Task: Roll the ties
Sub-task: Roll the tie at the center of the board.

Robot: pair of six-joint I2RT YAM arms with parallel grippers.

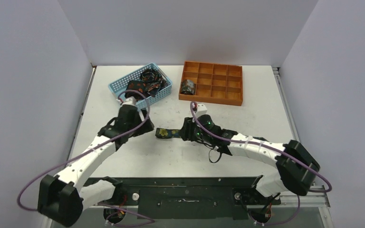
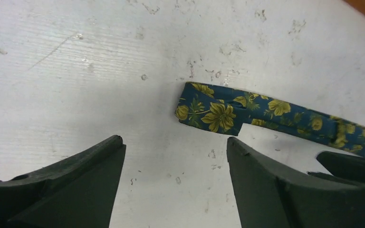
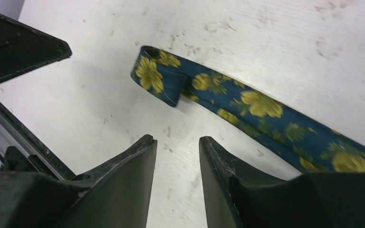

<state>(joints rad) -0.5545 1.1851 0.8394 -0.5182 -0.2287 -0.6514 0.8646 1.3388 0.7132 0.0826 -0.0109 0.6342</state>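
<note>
A navy tie (image 1: 164, 133) with yellow flowers lies flat on the white table between my two grippers, its left end folded over once. In the left wrist view the folded end (image 2: 209, 111) lies just beyond my open, empty left gripper (image 2: 176, 142), near its right fingertip. In the right wrist view the tie (image 3: 256, 104) runs diagonally to the right of my right gripper (image 3: 177, 140), which is open with a narrow gap and holds nothing. In the top view the left gripper (image 1: 145, 126) is left of the tie end and the right gripper (image 1: 185, 131) sits over the strip.
A light-blue mesh basket (image 1: 116, 85) at the back left holds more dark ties (image 1: 145, 81). An orange compartment tray (image 1: 218, 99) at the back centre has one small rolled tie (image 1: 187, 86) in its left compartment. The left gripper's finger (image 3: 24, 47) shows in the right wrist view.
</note>
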